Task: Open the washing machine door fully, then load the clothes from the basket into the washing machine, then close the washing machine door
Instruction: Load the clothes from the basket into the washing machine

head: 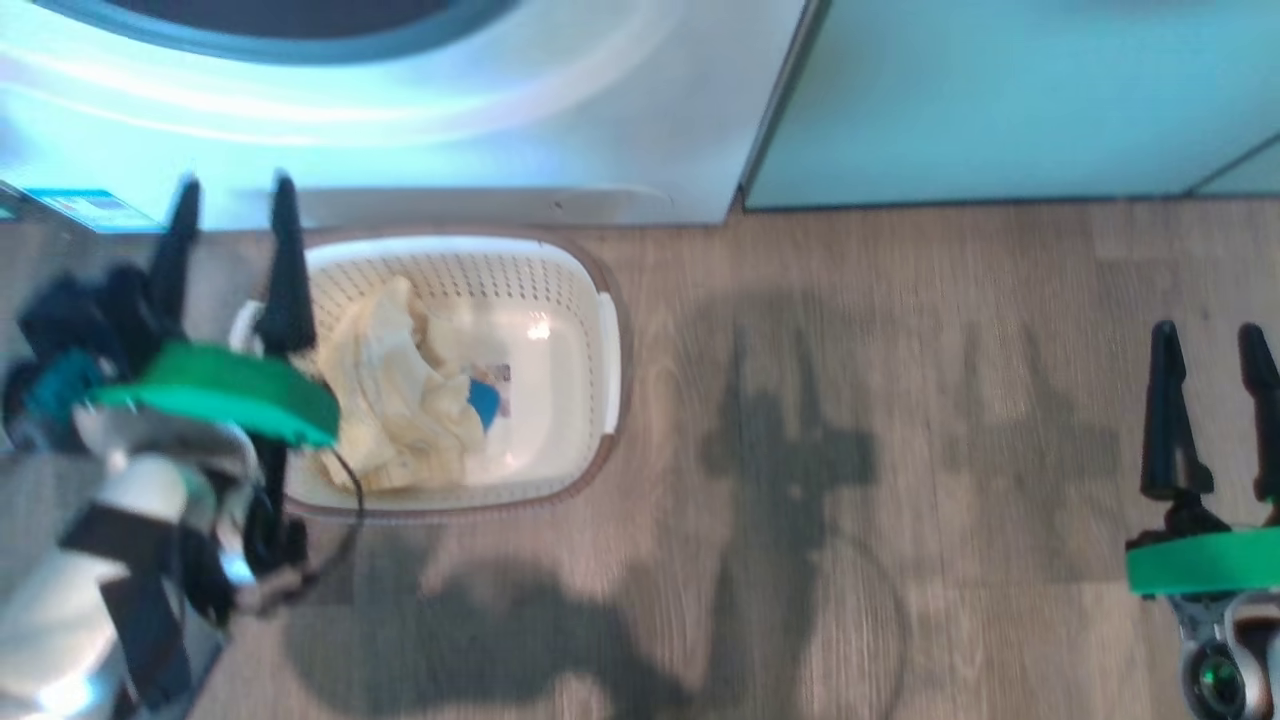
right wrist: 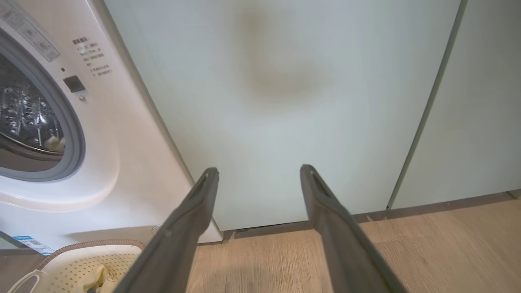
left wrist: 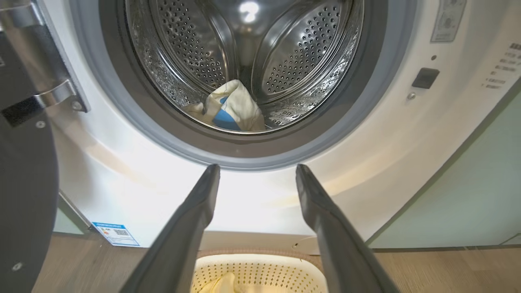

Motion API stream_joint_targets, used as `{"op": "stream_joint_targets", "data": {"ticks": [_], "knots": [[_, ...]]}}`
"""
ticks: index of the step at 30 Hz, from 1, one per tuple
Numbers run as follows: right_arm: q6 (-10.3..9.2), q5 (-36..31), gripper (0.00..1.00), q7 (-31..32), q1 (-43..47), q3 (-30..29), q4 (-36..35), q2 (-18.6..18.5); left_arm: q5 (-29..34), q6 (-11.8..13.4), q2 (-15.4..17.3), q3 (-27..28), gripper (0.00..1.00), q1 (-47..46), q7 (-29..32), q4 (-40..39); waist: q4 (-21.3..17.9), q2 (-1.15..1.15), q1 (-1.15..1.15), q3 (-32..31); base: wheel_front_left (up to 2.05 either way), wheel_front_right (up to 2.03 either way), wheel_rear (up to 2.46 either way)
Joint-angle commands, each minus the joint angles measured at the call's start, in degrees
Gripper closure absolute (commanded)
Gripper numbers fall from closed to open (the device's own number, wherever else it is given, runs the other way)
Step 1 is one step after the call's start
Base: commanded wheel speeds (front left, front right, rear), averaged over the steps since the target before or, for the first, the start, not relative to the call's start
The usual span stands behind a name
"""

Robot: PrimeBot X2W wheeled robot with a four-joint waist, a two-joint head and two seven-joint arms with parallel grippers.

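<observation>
The washing machine stands with its steel drum exposed. One pale yellow garment with a blue patch lies inside the drum. The washing machine door is swung open at the left, hinge showing. The white basket sits on the floor in front of the machine, and pale yellow clothes with blue trim are heaped in its left half. My left gripper hangs open above the basket's left rim, empty, its fingers pointing at the machine's front below the drum opening. My right gripper is open and empty far to the right, over bare floor.
Pale green cabinets stand right of the machine, facing my right gripper. A blue-edged sticker sits low on the machine's front. Wood-look floor stretches between basket and right gripper.
</observation>
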Motion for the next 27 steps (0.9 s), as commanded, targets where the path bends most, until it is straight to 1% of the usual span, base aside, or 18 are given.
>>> {"op": "stream_joint_targets", "data": {"ticks": [1, 6, 10, 11, 19, 27], "knots": [[-0.16, -0.8, 0.0, 0.7, 1.4, 0.5, -2.5, -1.3, 0.6, 1.0, 1.3, 1.9, 0.0, 1.2, -0.9, -2.8, 2.1, 0.0, 0.01, -3.7, 0.0, 0.0, 0.0], [-0.16, -1.9, 0.0, 3.8, 5.5, -0.9, -5.4, -1.4, 1.4, 2.9, -1.0, -0.1, 0.0, 9.2, -2.4, -5.6, 4.5, 0.0, 0.01, -9.3, 0.0, 0.0, 0.0], [-0.16, -2.3, 0.0, 5.6, 8.5, -1.7, -7.3, -0.9, 1.4, 2.6, -2.0, -1.7, 0.0, 11.9, -2.8, -5.2, 6.0, 0.0, 0.01, -12.5, 0.0, 0.0, 0.0], [-0.16, -2.3, 0.0, 5.6, 8.5, -1.7, -7.3, -0.9, 1.4, 2.6, -2.0, -1.7, 0.0, 11.9, -2.8, -5.2, 6.0, 0.0, 0.01, -12.5, 0.0, 0.0, 0.0], [-0.16, -3.1, 0.0, 8.8, 13.0, -1.0, -10.3, -0.1, 1.9, 3.6, -3.1, -3.0, 0.0, 17.3, -3.5, -4.5, 7.1, 0.0, 0.01, -18.1, 0.0, 0.0, 0.0], [-0.16, -3.5, 0.0, 11.0, 16.0, -0.3, -12.5, 0.5, 1.5, 3.6, -3.5, -4.0, 0.0, 21.0, -3.7, -5.0, 8.0, 0.0, 0.01, -21.1, 0.0, 0.0, 0.0]]}}
